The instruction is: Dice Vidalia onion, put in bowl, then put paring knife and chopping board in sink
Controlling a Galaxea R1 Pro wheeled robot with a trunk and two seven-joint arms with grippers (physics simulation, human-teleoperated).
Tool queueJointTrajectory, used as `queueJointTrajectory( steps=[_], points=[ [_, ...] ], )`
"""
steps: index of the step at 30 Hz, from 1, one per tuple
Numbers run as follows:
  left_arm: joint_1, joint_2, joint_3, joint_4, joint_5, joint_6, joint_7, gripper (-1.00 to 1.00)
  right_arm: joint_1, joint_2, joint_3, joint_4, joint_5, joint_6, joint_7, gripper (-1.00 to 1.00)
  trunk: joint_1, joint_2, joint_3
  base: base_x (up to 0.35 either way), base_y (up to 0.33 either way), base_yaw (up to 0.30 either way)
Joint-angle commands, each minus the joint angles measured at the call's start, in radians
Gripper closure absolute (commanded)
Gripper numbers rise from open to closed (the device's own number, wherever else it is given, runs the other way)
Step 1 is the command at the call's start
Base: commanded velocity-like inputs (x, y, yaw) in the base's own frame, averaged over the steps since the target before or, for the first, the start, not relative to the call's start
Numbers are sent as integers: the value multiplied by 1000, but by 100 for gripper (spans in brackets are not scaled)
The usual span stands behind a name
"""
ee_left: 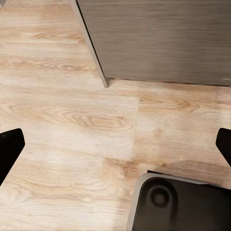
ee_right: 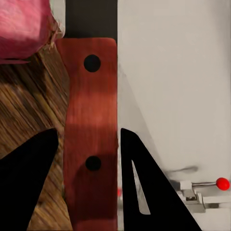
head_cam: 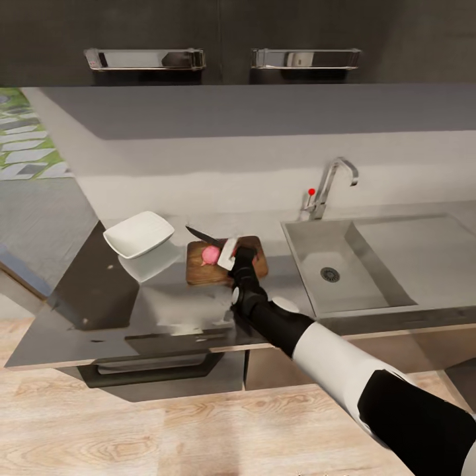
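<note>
The pinkish Vidalia onion (head_cam: 211, 255) lies whole on the brown chopping board (head_cam: 198, 271) on the grey countertop (head_cam: 165, 311). My right gripper (head_cam: 231, 254) hovers over the board, shut on the paring knife's reddish-brown handle (ee_right: 91, 120). The dark blade (head_cam: 202, 236) points toward the bowl and passes just beside the onion (ee_right: 24, 24). The white bowl (head_cam: 139, 233) stands left of the board. The steel sink (head_cam: 344, 264) with its faucet (head_cam: 334, 182) lies to the right. My left gripper (ee_left: 115, 139) is open over the wooden floor, nothing between its fingers (ee_left: 9, 144).
Upper cabinets with bar handles (head_cam: 145, 59) hang above the counter. A drainboard (head_cam: 423, 251) lies at the sink's right. Below the countertop is a drawer handle (head_cam: 155, 370). In the left wrist view, a dark cabinet side (ee_left: 159, 38) and part of the robot base (ee_left: 183, 204) stand on the floor.
</note>
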Motion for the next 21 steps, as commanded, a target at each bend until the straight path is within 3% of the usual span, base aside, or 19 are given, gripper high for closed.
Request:
queueJointTrajectory(
  steps=[1, 21],
  points=[
    [-1, 2, -8, -2, 3, -1, 10, -100, 0, 0, 12, 0, 6, 9, -2, 100, 1, -2, -2, -55, 110, 0],
    [-1, 2, -8, -3, 3, -1, 10, -100, 1, 0, 19, 33, 4, 10, -2, 100, 1, -2, -2, 0, 10, 0]
  ],
)
